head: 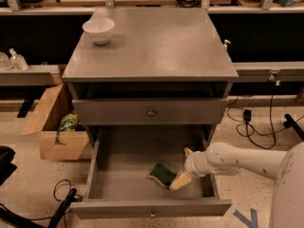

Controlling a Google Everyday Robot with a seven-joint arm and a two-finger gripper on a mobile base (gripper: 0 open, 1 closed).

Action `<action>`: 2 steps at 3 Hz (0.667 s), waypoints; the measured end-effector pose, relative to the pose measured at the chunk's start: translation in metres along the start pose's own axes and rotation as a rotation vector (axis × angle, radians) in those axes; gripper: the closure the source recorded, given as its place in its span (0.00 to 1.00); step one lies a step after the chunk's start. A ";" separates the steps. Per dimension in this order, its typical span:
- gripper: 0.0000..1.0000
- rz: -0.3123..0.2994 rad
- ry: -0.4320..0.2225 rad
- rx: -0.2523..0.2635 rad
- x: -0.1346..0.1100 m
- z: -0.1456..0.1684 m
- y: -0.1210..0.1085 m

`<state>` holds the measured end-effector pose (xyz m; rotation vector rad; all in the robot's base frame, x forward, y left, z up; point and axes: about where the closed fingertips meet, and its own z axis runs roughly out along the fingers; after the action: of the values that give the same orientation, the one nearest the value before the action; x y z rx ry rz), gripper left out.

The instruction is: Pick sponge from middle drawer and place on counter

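Note:
The sponge (pixel 162 174), dark green over yellow, lies on the floor of the open middle drawer (pixel 126 163), right of centre and near the front wall. My gripper (pixel 184 166) reaches into the drawer from the right on a white arm. It is open, with one cream fingertip (pixel 180 180) at the sponge's right end and the other (pixel 188 152) further back. The sponge is not lifted. The counter (pixel 156 44) is the flat grey top of the cabinet above.
A white bowl (pixel 98 30) stands on the counter's back left corner. A closed drawer front with a round knob (pixel 151 112) sits above the open drawer. A cardboard box (pixel 57 132) stands on the floor at the left, with cables at the right and lower left.

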<state>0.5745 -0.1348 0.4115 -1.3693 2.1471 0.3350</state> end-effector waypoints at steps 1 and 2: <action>0.00 0.020 -0.004 -0.011 0.003 0.024 0.008; 0.00 0.032 -0.009 -0.017 0.002 0.037 0.015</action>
<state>0.5722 -0.1118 0.3791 -1.3418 2.1656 0.3721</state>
